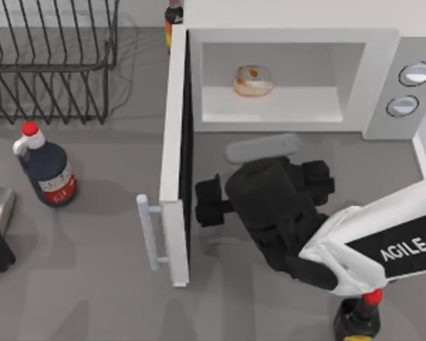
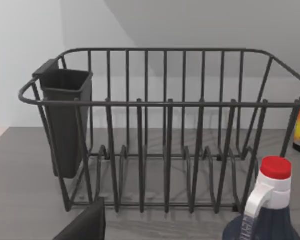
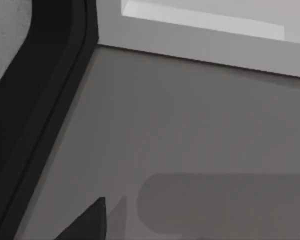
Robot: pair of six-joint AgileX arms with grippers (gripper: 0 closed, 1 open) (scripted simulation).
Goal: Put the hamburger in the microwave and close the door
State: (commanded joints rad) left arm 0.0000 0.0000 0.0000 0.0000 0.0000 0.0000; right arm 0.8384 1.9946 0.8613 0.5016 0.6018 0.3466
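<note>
Grey table [image 1: 92,270] below open microwave [image 1: 383,50]

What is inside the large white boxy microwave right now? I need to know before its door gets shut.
The small round pale-tan hamburger sits on the large white boxy microwave's pale floor, left of centre. The cavity's ceiling is covered by the top.

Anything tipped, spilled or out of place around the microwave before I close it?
Nothing stands out. The hamburger sits upright inside the microwave, whose door stands wide open. The right gripper is close beside the door's dark inner face. The sauce bottle on the left stands upright; no spills.
</note>
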